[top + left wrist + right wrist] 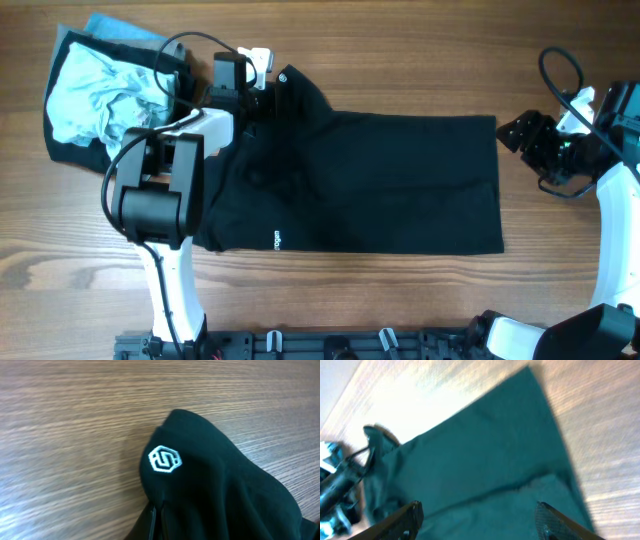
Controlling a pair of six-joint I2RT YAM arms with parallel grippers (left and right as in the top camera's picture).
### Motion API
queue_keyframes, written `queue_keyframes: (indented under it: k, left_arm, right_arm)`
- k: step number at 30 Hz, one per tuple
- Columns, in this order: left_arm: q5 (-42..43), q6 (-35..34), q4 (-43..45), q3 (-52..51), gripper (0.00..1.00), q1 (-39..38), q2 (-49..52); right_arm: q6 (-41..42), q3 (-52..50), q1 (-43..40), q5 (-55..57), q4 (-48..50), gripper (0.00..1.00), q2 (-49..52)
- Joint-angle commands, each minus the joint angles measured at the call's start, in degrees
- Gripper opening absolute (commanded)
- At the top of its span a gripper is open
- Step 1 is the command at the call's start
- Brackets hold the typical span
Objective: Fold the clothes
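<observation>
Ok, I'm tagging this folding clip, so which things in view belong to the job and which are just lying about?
In the job: black T-shirt, spread out; left pincer, shut on its edge by the white logo; right pincer, open beside it.
Lying about for now: pale blue garment heaped on dark clothes, untouched.

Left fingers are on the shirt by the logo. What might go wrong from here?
The fingers of the left gripper pinch only a small bunch of the black T-shirt beside its white logo; it may slip out. The right gripper is open and off the shirt, so a pull might drag the whole garment. The pile of garments lies near the left gripper; a swing might disturb it.
</observation>
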Motion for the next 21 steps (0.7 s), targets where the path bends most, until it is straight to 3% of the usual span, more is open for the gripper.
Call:
queue_keyframes:
  k: [1, 3, 5, 15, 21]
  left_arm:
    - [0.8, -3.3, -2.3, 0.4, 0.04, 2.5, -7.8]
    - [0.6, -3.3, -5.0, 0.4, 0.04, 3.3, -10.9]
    - [0.3, -3.0, -7.8, 0.4, 0.04, 3.9, -13.4]
    - [0.1, -2.9, -15.6, 0.4, 0.04, 3.1, -15.4]
    - [0.1, -2.9, -18.6, 0.4, 0.04, 2.0, -16.5]
  right_arm:
    - [-0.8, -1.3, 0.2, 5.1, 4.4, 0.63, 0.3]
    - [-0.8, -1.3, 0.3, 6.7, 7.9, 0.56, 1.4]
    - [-0.7, -1.3, 0.3, 8.5, 12.0, 0.56, 3.5]
    - [-1.4, -1.3, 0.3, 12.5, 29.8, 0.7, 17.6]
    - [-2.8, -1.3, 1.1, 11.7, 36.7, 0.69, 27.3]
